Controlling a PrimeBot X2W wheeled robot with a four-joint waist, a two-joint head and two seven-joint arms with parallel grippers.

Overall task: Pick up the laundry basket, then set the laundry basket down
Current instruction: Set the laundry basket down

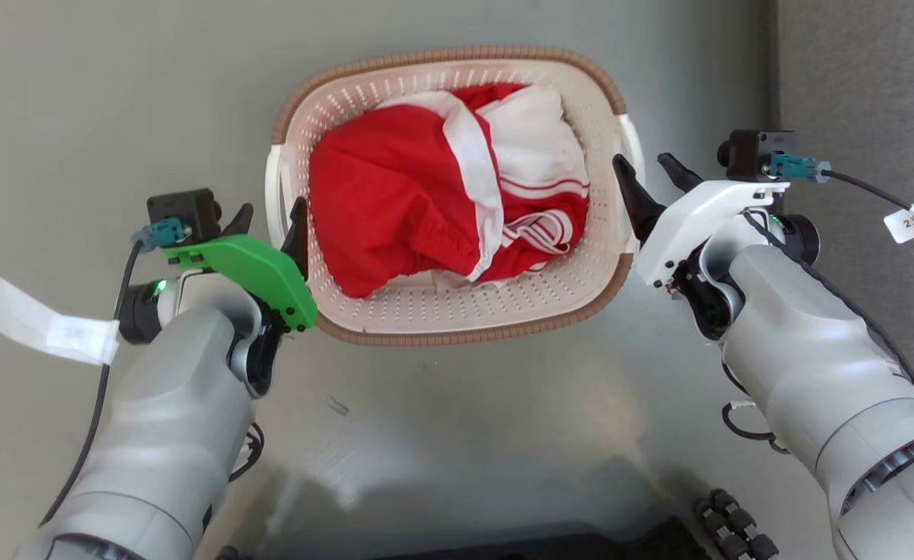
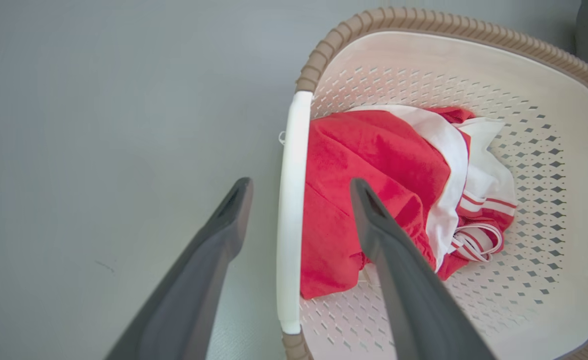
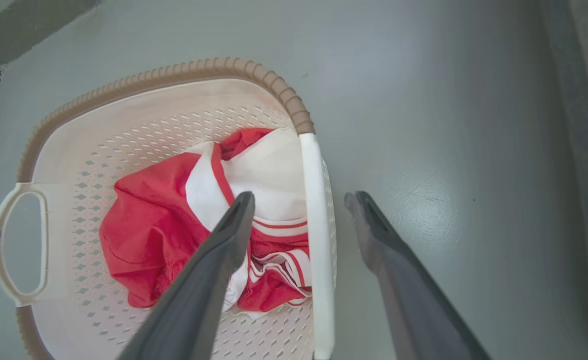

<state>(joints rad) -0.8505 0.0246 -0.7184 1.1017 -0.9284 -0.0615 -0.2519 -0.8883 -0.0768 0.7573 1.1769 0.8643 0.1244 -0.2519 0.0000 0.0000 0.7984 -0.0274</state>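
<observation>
The laundry basket (image 1: 457,56), cream and perforated with a brown woven-look rim, stands on the grey floor and holds red and white clothes (image 1: 394,202). My left gripper (image 1: 270,222) is open, one finger outside and one inside the basket's white left handle (image 1: 272,187). In the left wrist view the left gripper (image 2: 301,182) straddles that handle (image 2: 291,240) without closing on it. My right gripper (image 1: 643,163) is open around the right handle (image 1: 634,144). In the right wrist view the right gripper (image 3: 301,197) has the white handle bar (image 3: 318,260) between its fingers.
A darker grey strip (image 1: 869,78) runs down the right side of the floor. The robot's dark base (image 1: 503,544) lies at the bottom edge. Cables with white tags (image 1: 44,327) hang from both wrists. Bare floor surrounds the basket.
</observation>
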